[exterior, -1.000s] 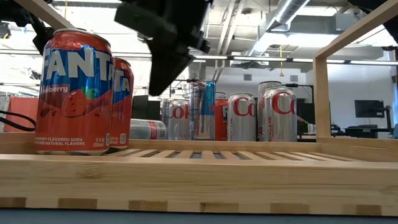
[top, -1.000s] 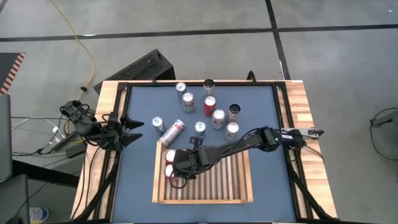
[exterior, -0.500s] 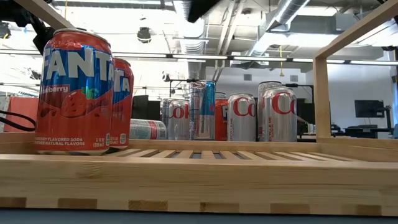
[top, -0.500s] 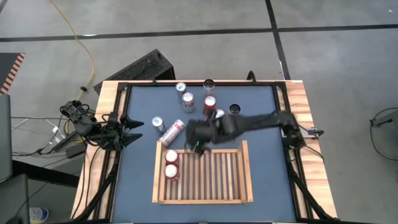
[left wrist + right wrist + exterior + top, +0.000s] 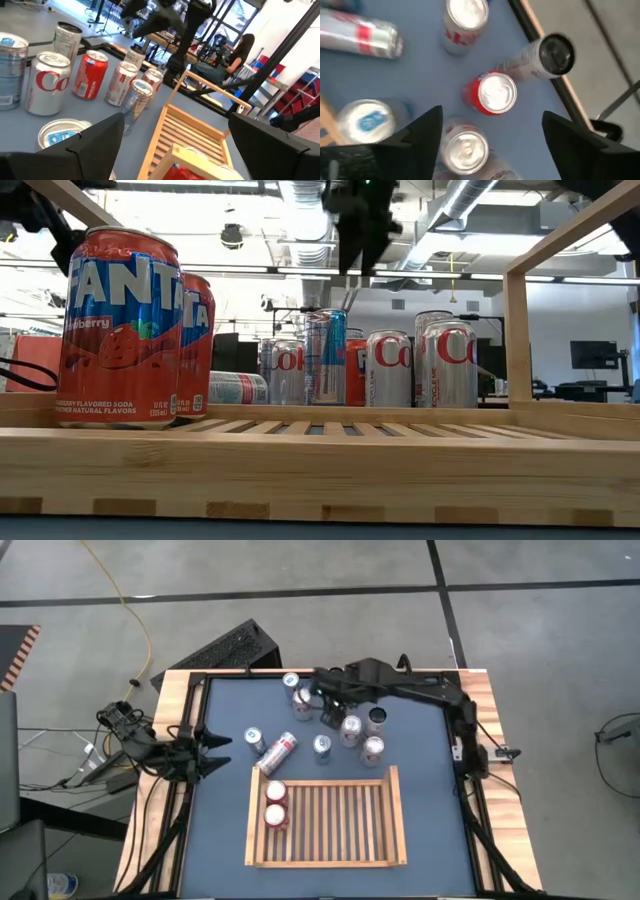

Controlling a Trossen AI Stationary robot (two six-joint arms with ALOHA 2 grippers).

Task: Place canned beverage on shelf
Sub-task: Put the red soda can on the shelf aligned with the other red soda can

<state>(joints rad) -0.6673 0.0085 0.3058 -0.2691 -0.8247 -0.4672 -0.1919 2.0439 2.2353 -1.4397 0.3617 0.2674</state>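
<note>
Dropped off Fanta number 2 (image 5: pixel 275 817) on the shelf (image 5: pixel 395 830); right gripper (image 5: pixel 330 698) swung far, jaws open, over the red can (image 5: pixel 491 93).

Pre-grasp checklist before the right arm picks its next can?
1. Right gripper jaws open, empty: ok.
2. Right gripper above the red can, centred between the jaws in the right wrist view: ok.
3. Red can upright: ok.
4. Clearance to the neighbouring silver can: cannot tell.
5. Free slats on the shelf beside the two Fanta cans: ok.
6. Left gripper parked at the table's left edge, jaws open: ok.
</note>
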